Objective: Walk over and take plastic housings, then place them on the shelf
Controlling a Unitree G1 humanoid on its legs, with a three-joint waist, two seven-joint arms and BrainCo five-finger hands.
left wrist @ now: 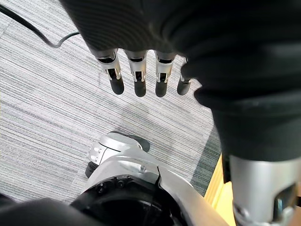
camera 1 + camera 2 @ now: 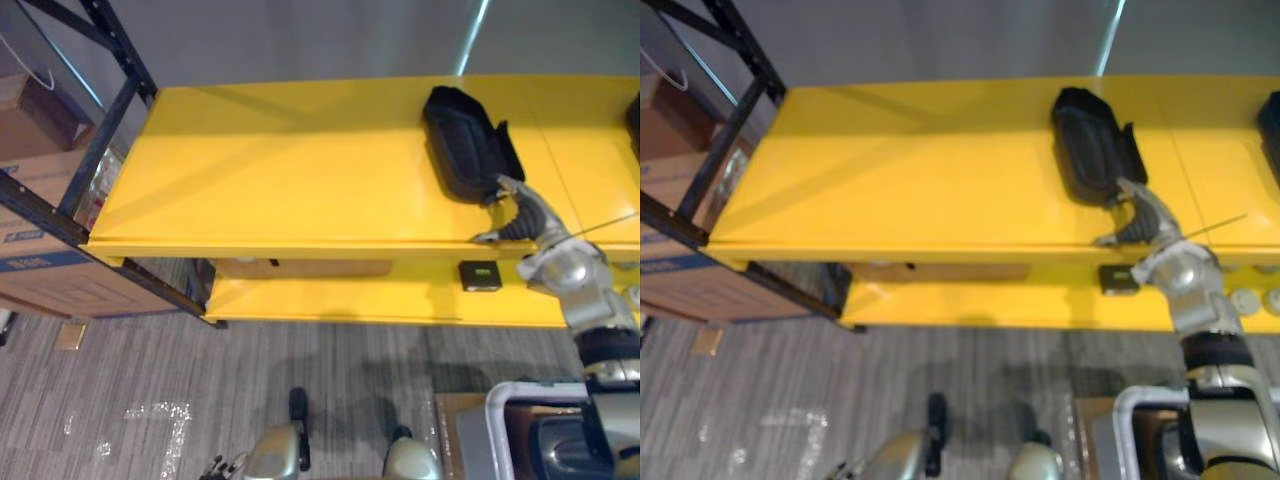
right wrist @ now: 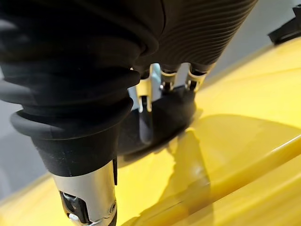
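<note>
The housing lies flat on the top board of the yellow shelf, towards its right end and well back from the front lip. The right hand is at the housing's near end, touching it. Whether that hand is clamped on the rim or only resting there I cannot tell, since its tips are lost against the dark plastic. The left hand hangs over the carpet with its fingers straight, apart and holding nothing. I judge this to be the placing step, all but done. The next move calls for a clean let-go and a pull straight back, without dragging the housing towards the edge.
</note>
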